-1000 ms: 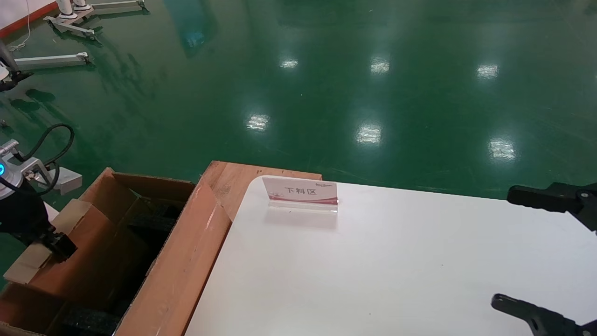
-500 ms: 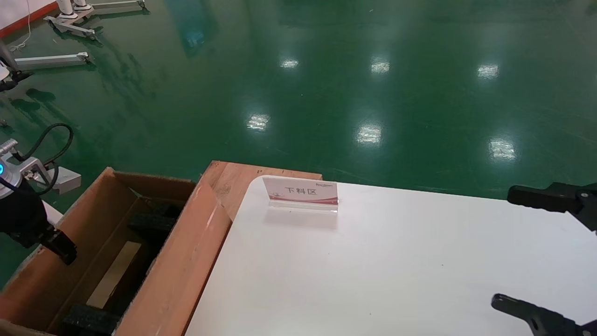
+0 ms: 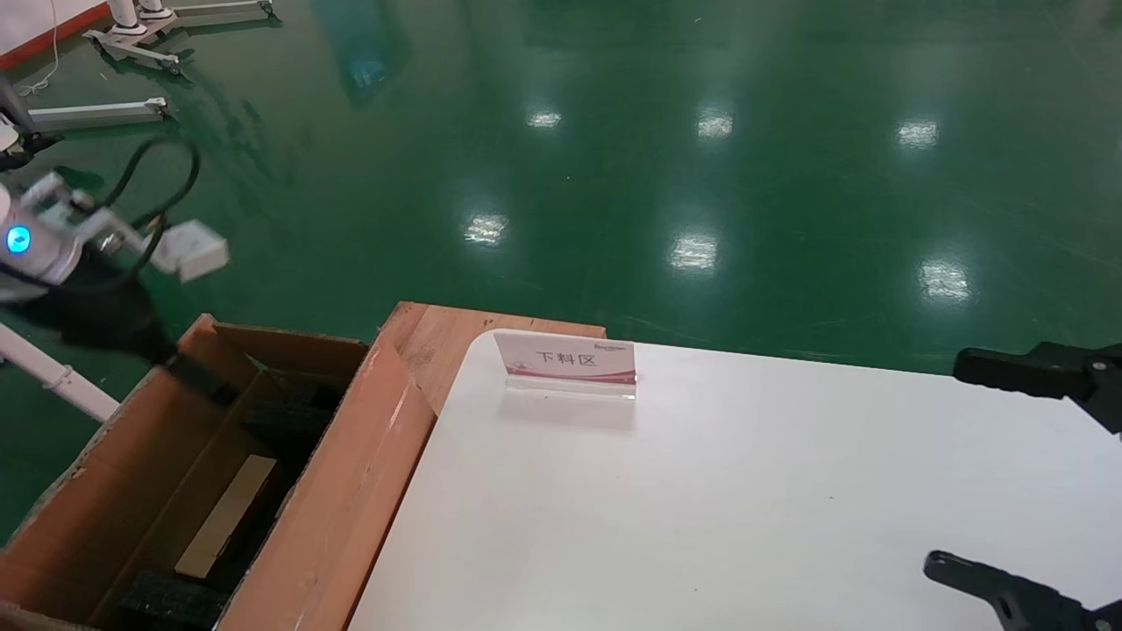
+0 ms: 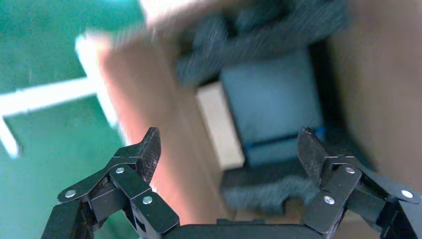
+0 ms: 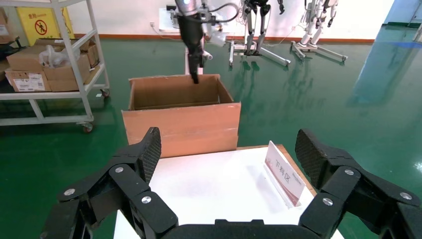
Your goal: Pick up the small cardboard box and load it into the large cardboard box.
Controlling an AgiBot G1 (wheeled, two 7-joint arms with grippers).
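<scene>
Head view: left tool [image 3: 188, 372], spread wide and empty, hangs above the large cardboard box [image 3: 105, 464] holding the small cardboard box [image 3: 226, 515]; right tool [image 5: 226, 154] wide over the counter [image 3: 745, 491].

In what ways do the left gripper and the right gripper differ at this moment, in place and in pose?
The left gripper hangs over the far end of the large cardboard box; the right gripper sits over the white table. The left points down into the carton; the right points level across the tabletop. Both are open and hold nothing.

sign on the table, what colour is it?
The sign is white with a pink-red band along its lower edge and dark characters; clearest in the head view.
</scene>
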